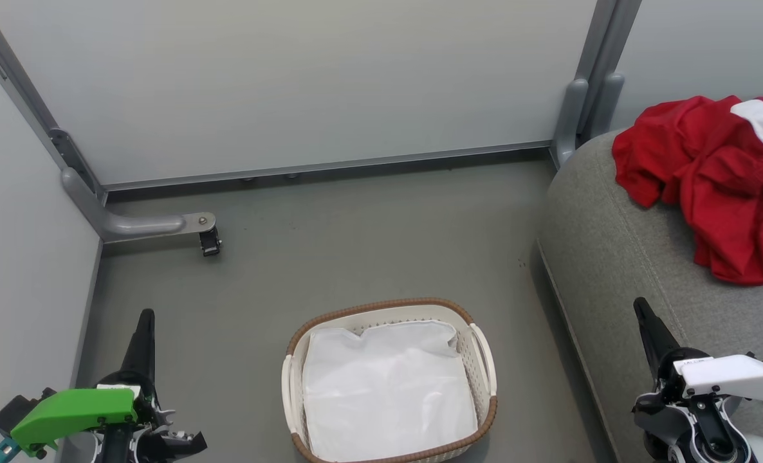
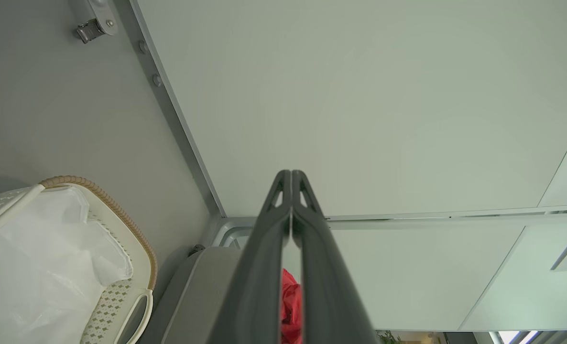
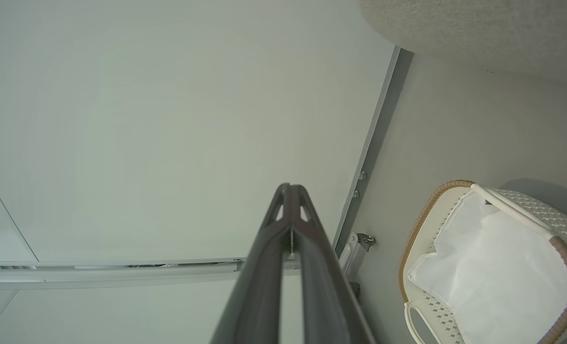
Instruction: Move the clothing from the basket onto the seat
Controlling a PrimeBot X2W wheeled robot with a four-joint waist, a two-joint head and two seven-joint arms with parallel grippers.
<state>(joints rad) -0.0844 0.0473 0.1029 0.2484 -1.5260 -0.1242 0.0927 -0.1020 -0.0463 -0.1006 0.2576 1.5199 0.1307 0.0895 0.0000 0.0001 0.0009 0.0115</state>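
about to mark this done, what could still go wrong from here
The red clothing lies bunched close to the rounded edge of the grey sofa, so it might slide off toward the floor. The basket holds just its white liner; a reach in could grab that by mistake.

A lab test booth: pale partition panels on a castered metal foot beside a grey sofa.

Nothing legible anywhere. A faint mark on the white cover just behind the right tool is too small to read.
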